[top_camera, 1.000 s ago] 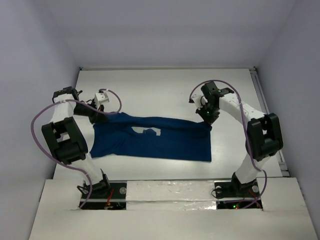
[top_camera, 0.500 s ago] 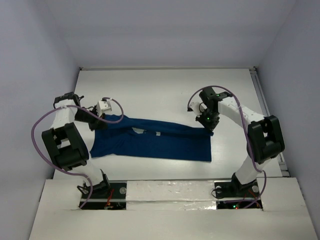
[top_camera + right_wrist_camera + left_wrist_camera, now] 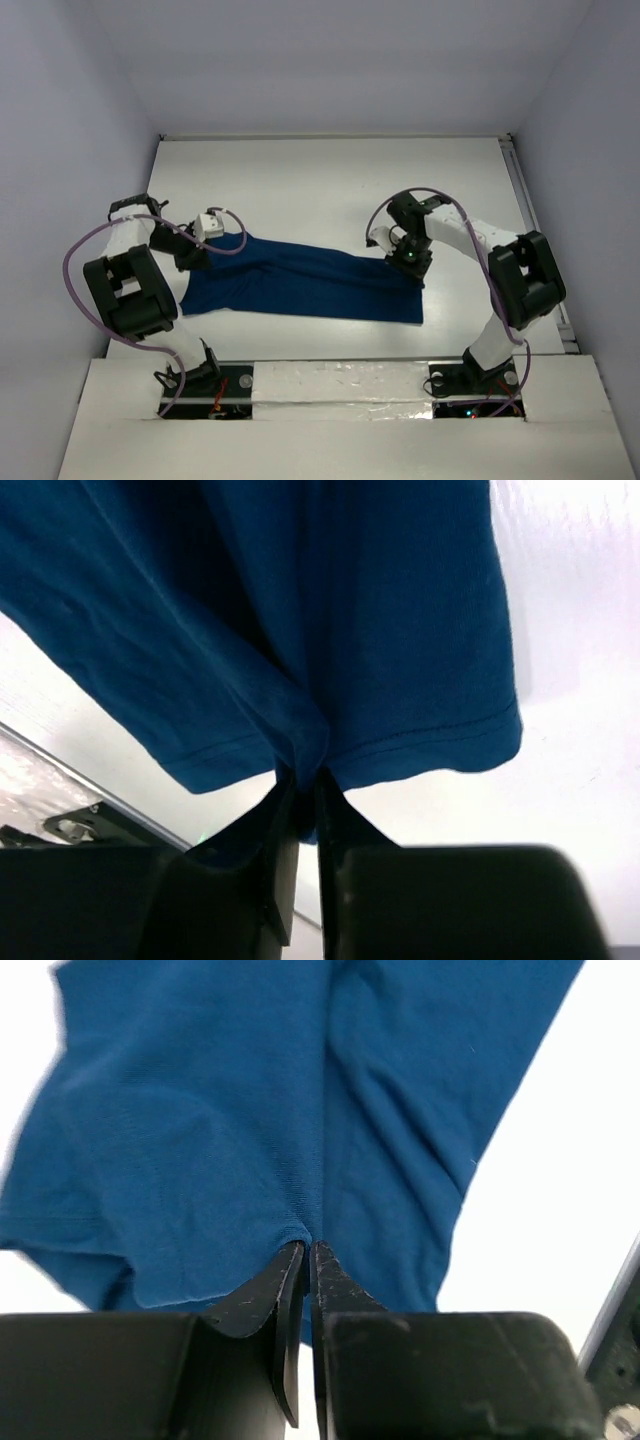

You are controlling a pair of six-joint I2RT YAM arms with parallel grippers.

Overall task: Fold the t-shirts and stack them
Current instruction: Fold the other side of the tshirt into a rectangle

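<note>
– Starting nearest us, what are the arms doing?

– Both are rising from their bases (image 3: 195, 375) at the near edge of the white table (image 3: 330, 170). The left arm (image 3: 130, 290) is bending in from the left side and the right arm (image 3: 525, 280) from the right. A purple cable (image 3: 80, 250) is looping over each one.

– And where is the t-shirt (image 3: 300, 290) lying?

– It is lying as a long dark blue band across the near half of the table, between the two arms. Its near edge is running roughly straight from left to right, while its far edge is slanting nearer toward the right end.

– How is the left gripper (image 3: 307, 1247) doing?

– It is clamping the t-shirt. Its jaws are pressing together, and the fabric is puckering into a crease right at the tips. From above, it is sitting at the band's far left corner.

– The right gripper (image 3: 300, 780)?

– That one is pinching a gathered fold just beside the stitched hem (image 3: 430, 742), with the cloth bunching between jaws that are standing almost together. From above, it is sitting at the band's far right corner.

– And beyond the cloth?

– The table is stretching back to the pale grey wall (image 3: 330, 70).
</note>
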